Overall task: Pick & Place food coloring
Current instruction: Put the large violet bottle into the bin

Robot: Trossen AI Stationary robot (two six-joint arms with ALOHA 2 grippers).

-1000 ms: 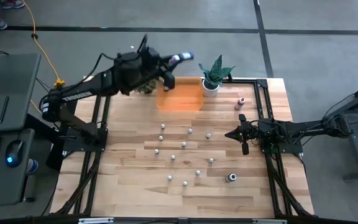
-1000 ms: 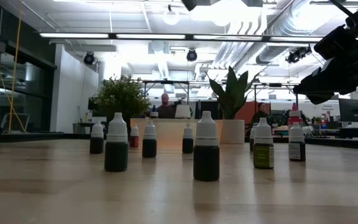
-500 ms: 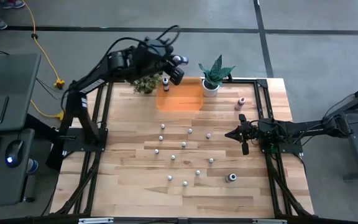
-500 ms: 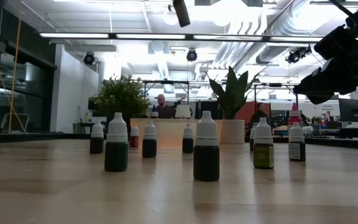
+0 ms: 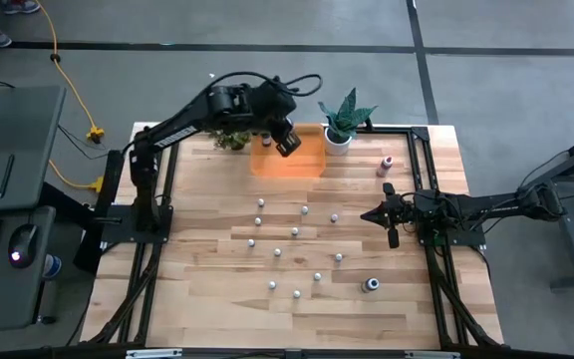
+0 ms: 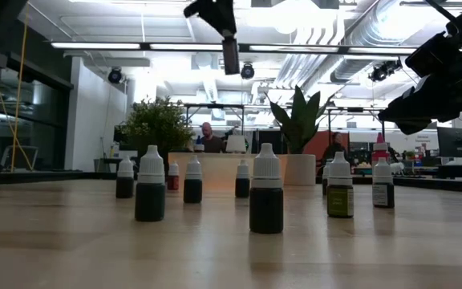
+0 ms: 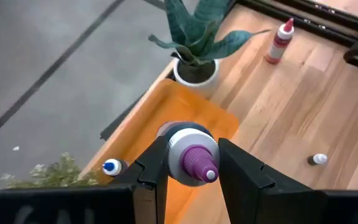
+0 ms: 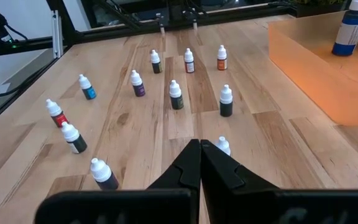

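Observation:
My left gripper point(image 5: 287, 141) hangs over the orange tray point(image 5: 302, 163) at the table's far edge, shut on a small bottle point(image 7: 190, 152) with a pale body and purple cap. In the low view it shows high up point(image 6: 230, 54). A blue-and-white bottle point(image 5: 264, 131) stands upright in the tray's far left corner. Several tiny white-capped bottles point(image 5: 294, 232) stand on their bases mid-table, with a pink one point(image 5: 386, 166) and a dark one point(image 5: 371, 285) toward the right. My right gripper point(image 5: 392, 217) is shut and waits at the table's right side, holding nothing. My left gripper pinches the bottle between its two fingers point(image 7: 153, 169), one on each side of the pale body point(image 7: 182, 138) just behind the purple cap point(image 7: 201, 163). The fingers slant down from above. The bottle is lifted clear over the tray.
Two potted plants stand at the far edge, a bushy one point(image 5: 232, 137) left of the tray and a spiky one point(image 5: 342, 125) right of it. Black frame rails point(image 5: 429, 175) run along the table's left and right sides. Bare wood lies near the front edge point(image 5: 297, 324).
My left gripper, still shut on the bottle, has swung from above the table's far edge toward the near edge and down, and has tipped to point downward; it now stands over the orange tray. In the low view it has come down into the picture.

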